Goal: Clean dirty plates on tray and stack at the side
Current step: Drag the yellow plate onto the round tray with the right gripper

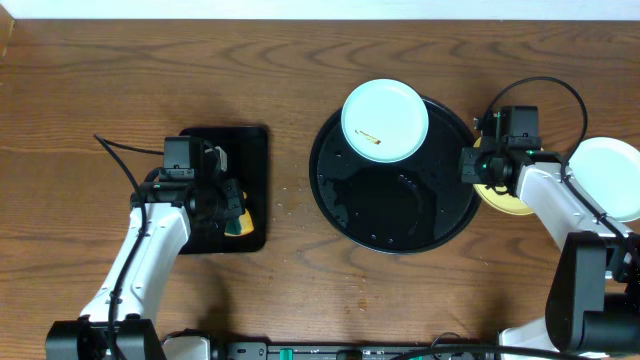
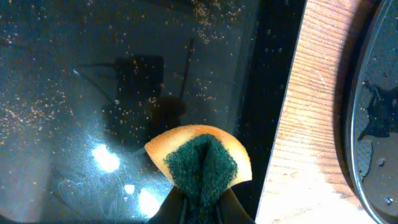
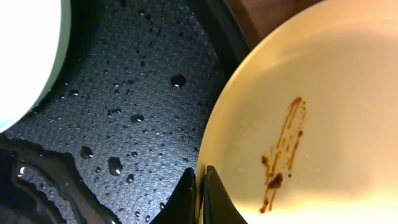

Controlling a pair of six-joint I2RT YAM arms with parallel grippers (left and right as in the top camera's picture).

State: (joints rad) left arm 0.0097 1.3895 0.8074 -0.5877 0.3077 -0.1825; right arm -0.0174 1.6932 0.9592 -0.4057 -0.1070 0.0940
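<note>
While right pincer [image 3: 200, 186] clamps the smeared yellow plate [image 3: 311, 112] by its rim at the tray [image 3: 143, 93] edge, a white plate [image 1: 384, 120] overhangs that tray. Left pincer [image 2: 199, 208] grips sponge [image 2: 200, 165] over rectangular tray [image 2: 93, 93].

The table [image 1: 300, 60] is showing brown wood with a clear grain and a soft sheen. The round tray [image 3: 124, 93] is gleaming black, its floor looking finely pebbled and wet, with water drops beading on it. The rectangular tray [image 2: 93, 93] is shining smooth black, flecked with fine pale specks. The sponge [image 2: 202, 165] is showing soft orange foam under a rough dark-green scouring face. The yellow plate [image 3: 323, 62] is looking smooth and glazed, and the white plate [image 1: 385, 120] is looking smooth too.
</note>
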